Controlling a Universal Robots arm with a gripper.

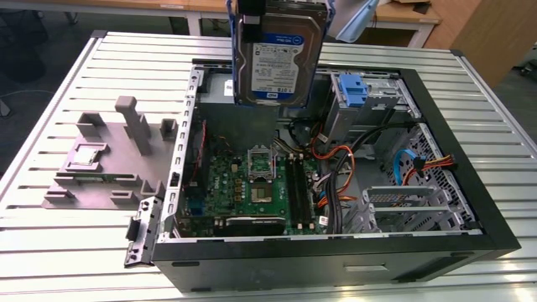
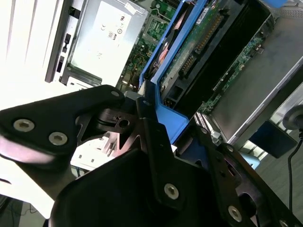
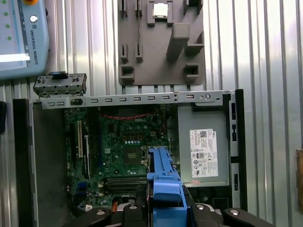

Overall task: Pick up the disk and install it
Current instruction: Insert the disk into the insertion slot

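The claw (image 3: pixel 165 210) is clamped tight on the blue rail frame of the disk (image 1: pixel 275 56). The drive hangs upright in the air, label towards the exterior camera, over the far side of the open computer case (image 1: pixel 336 258). Down below lies the green motherboard (image 1: pixel 251 189), well apart from the drive. Towards the exterior view's right, at the far end of the case, a blue bracket (image 1: pixel 353 91) sits in the drive bay. On the exterior view's left, the grey fixture (image 1: pixel 100 170) rests on the slatted table (image 1: pixel 67 251), with a small square chip (image 1: pixel 87 155) seated in it.
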